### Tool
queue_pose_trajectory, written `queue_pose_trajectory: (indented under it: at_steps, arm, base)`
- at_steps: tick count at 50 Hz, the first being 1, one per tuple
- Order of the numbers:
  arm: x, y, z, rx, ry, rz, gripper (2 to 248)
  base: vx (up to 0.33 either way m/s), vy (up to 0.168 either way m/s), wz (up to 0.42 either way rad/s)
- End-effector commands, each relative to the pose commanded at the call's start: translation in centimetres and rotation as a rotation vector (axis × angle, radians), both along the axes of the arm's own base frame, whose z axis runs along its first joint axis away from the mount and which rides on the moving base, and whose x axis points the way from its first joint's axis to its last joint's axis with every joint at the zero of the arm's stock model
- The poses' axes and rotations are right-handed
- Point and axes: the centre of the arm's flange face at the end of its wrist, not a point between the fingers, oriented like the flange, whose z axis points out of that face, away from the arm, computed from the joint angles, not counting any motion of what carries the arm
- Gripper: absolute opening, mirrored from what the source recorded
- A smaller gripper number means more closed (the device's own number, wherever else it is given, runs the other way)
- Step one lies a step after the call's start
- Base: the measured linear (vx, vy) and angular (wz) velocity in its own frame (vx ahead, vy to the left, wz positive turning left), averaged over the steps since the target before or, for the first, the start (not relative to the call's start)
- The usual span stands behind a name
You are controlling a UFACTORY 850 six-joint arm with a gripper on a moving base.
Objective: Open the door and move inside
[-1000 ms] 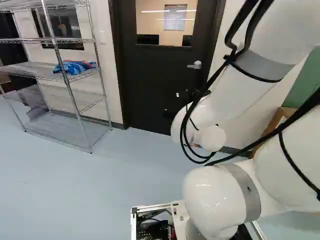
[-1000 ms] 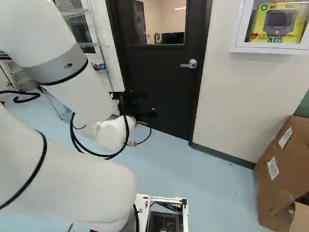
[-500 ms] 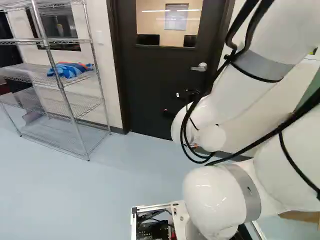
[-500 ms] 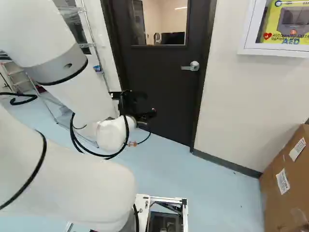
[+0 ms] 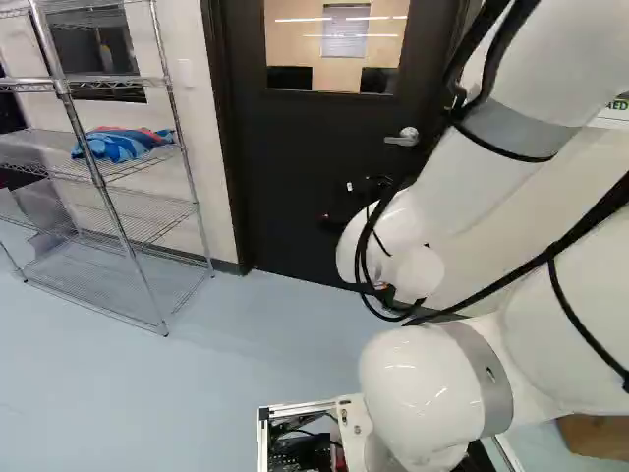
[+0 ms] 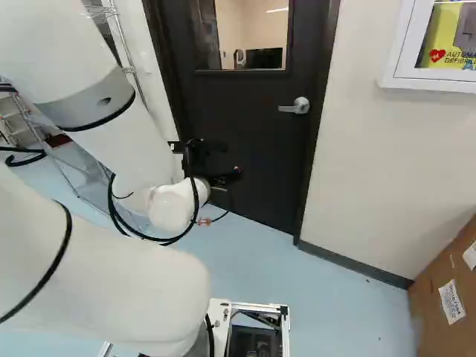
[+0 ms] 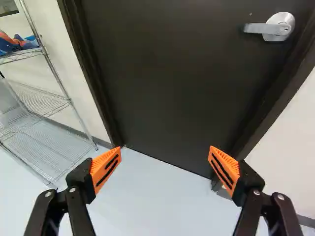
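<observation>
My gripper (image 6: 222,169) is in front of the lower part of the dark door (image 6: 245,119) in the right base view; its fingertips are hard to make out there. In the wrist view the gripper (image 7: 165,153) stands open, its orange pads wide apart with nothing between them. Ahead of it the door (image 7: 172,73) is closed in its frame. The silver lever handle (image 7: 276,27) lies ahead and off to one side, beyond the finger nearer the white wall, untouched. The left base view shows the same handle (image 5: 403,138) just beside the arm. A window fills the door's upper part.
A wire shelf rack (image 5: 108,187) holding blue cloth (image 5: 120,145) stands left of the door. Right of it come a white wall (image 6: 372,163), a wall cabinet with a defibrillator (image 6: 439,44) and, on the floor, a cardboard box (image 6: 446,305).
The base has moved closer to the door and turned somewhat: door and rack look nearer, and the handle has shifted right in both base views. The arm keeps its pose over its lowest joint.
</observation>
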Motion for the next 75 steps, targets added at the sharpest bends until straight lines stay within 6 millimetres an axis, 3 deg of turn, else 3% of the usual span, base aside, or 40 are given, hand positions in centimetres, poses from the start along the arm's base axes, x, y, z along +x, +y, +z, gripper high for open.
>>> queue_pose_trajectory:
  at_steps: [23,75]
  arm:
    - [0.0,0.0,0.0,0.0,0.0,0.0,247]
    - [0.0,0.0,0.0,0.0,0.0,0.0,247]
  base:
    - [0.101,0.02,-0.063]
    - [0.097,-0.006,-0.241]
